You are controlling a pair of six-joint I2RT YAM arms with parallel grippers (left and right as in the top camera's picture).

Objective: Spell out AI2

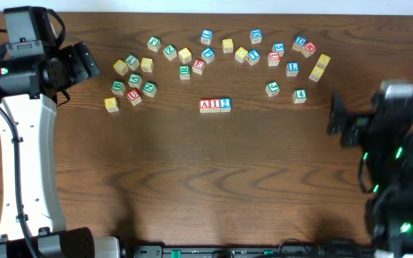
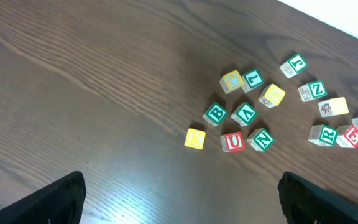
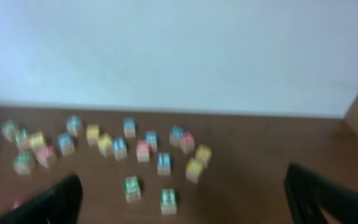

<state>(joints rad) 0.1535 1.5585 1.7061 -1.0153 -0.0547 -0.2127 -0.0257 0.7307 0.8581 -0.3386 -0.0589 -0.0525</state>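
Three small wooden cubes sit touching in a row at mid-table, legible only from overhead: the cube w/ a red A (image 1: pixel 206 105), the cube w/ a red I (image 1: pixel 215 104) and the cube w/ a blue 2 (image 1: pixel 225 104), reading left to right. They stand apart from, and nearer than, the loose band of other lettered cubes (image 1: pixel 253 55) strung across the far side. Neither wrist view shows us that row clearly.

The left wrist view gives detail that overhead lacks. We see a plain yellow cube (image 2: pixel 195 138) beside a green-B cube (image 2: pixel 215 113), a red-U cube (image 2: pixel 232 142) and a green-N cube (image 2: pixel 260 139). The left gripper (image 2: pixel 179 202) has its fingers wide apart w/ nothing betw. them, over bare tabletop.

The right wrist view is blurred, so we can't read any letters there. The right gripper (image 3: pixel 185 199) is likewise spread wide and empty. This view shows the most of the pale wall (image 3: pixel 179 50) behind the far table edge.

The surface is a dark brown wood-grain table (image 1: pixel 192 186) w/ a faint sheen.
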